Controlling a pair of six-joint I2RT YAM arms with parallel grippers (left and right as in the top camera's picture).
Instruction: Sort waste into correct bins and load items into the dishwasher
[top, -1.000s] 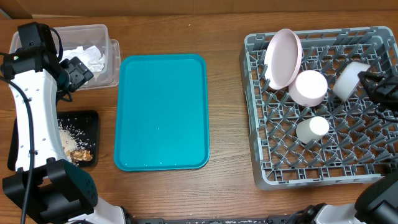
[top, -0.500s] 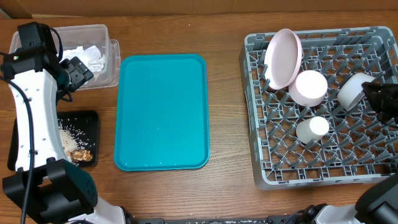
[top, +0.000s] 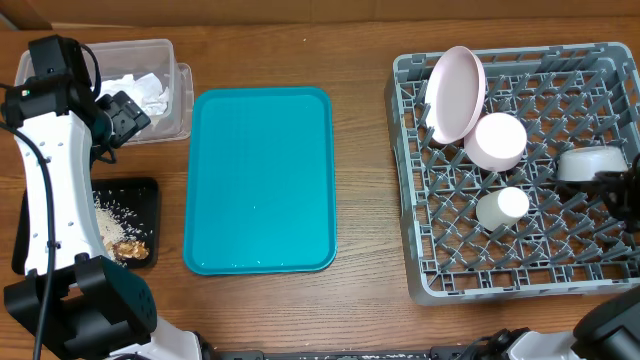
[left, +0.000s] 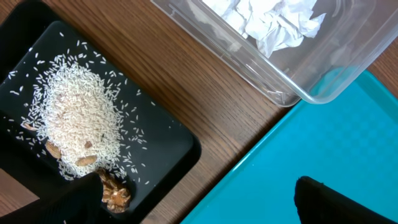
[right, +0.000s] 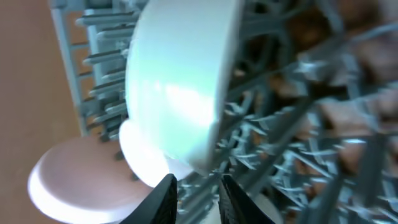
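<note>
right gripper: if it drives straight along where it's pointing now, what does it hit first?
The white bowl. It sits directly ahead of the right gripper, its rim just past the fingertips, leaning on the dish rack tines. They may be touching; depth is unclear.

The flat teal plastic tray at the table's centre lies bare and can be reached from above. From its 9 to 11 o'clock stand the white left arm, the black rectangular tray of rice and the clear plastic bin of crumpled paper. In the grey plastic dish rack, the upright pink plate, pink cup and small white cup crowd 10 o'clock to centre. The white bowl fills 3 o'clock. Rows at 5 to 7 o'clock hold only tines.
</note>
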